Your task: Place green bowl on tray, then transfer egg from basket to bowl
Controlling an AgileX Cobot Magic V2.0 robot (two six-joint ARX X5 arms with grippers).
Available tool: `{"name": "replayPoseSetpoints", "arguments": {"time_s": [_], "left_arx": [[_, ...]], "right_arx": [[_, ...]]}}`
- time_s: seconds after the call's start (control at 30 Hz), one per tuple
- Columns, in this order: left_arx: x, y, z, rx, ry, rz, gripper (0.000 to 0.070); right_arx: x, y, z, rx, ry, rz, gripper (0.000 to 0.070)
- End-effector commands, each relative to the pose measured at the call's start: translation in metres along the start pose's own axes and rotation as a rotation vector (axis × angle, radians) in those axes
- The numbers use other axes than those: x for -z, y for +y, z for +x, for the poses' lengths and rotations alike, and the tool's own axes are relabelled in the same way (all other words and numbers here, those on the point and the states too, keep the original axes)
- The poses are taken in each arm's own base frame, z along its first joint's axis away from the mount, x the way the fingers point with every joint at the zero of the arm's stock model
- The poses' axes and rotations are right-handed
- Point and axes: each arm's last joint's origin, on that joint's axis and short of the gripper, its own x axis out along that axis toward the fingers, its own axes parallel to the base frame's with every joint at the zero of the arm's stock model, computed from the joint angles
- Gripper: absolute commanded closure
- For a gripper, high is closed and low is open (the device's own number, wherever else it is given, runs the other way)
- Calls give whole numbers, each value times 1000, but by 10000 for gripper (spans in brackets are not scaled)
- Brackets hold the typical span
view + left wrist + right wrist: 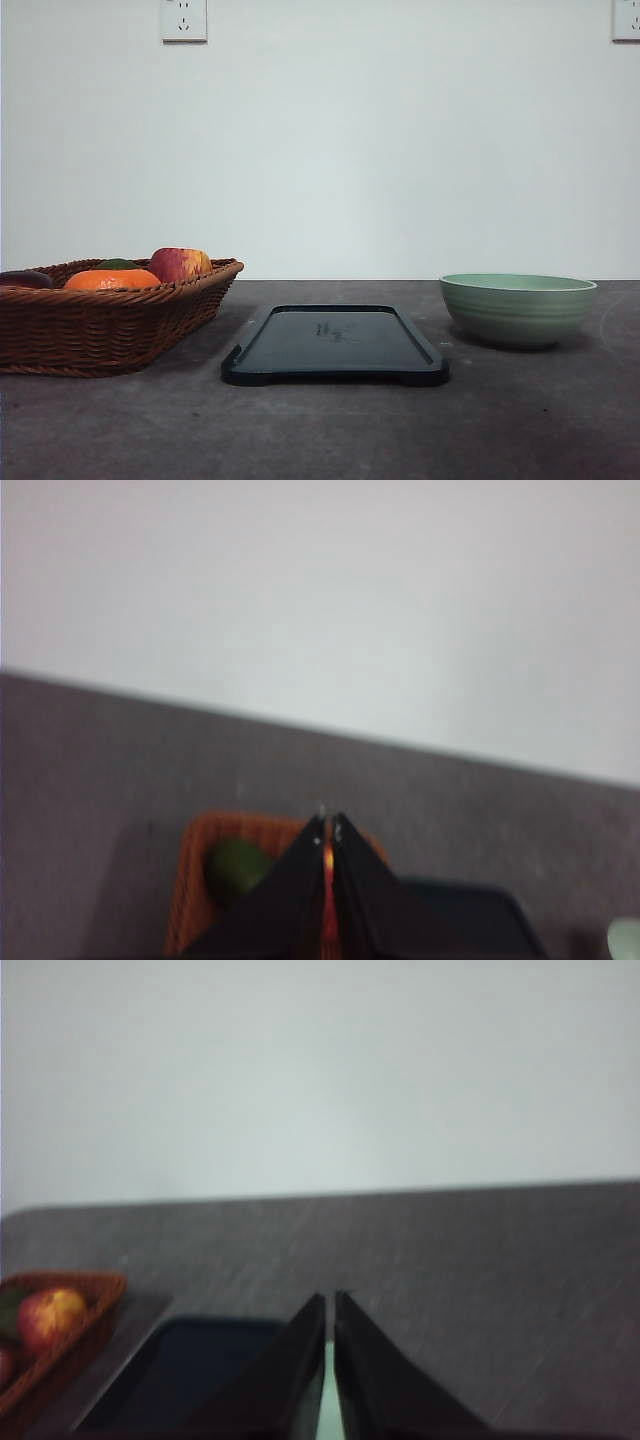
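This looks like a staged test bench rather than a lived-in kitchen. A bare dark grey table (330, 430) meets a plain white wall (330, 150), with wall sockets at eleven o'clock (184, 19) and two o'clock (626, 19).

We see our right gripper (329, 1305) with fingertips nearly touching above the grey table (480, 1260). The black tray (190, 1365) sits beside the basket (95, 1300), which holds an apple (48, 1318).
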Motion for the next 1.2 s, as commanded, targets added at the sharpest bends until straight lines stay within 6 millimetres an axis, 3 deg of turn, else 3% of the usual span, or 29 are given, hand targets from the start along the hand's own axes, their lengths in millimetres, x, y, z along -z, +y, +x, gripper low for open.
{"name": "replayPoseSetpoints", "arguments": {"time_s": [0.0,0.53,0.83,0.9,0.97,1.0,1.07,1.1,1.17], "left_arx": [[-6,-1,7,16,38,5,700],[10,-8,69,69,475,33,700],[20,-9,86,94,620,54,700],[19,-9,87,97,613,61,667],[18,-9,87,100,598,66,530],[18,-9,87,102,592,67,429],[17,-10,88,103,586,69,301],[17,-10,88,104,586,72,295],[17,-10,88,105,587,72,294]], "right_arx": [[-8,1,8,-20,30,-4,693],[7,-3,92,-82,527,75,693],[9,-3,113,-83,607,90,693],[9,-3,113,-89,601,72,688],[9,-3,113,-97,599,49,630],[9,-3,113,-98,599,44,539],[9,-3,113,-98,599,42,360],[9,-3,113,-97,599,45,307],[9,-3,113,-94,605,53,284]]}}
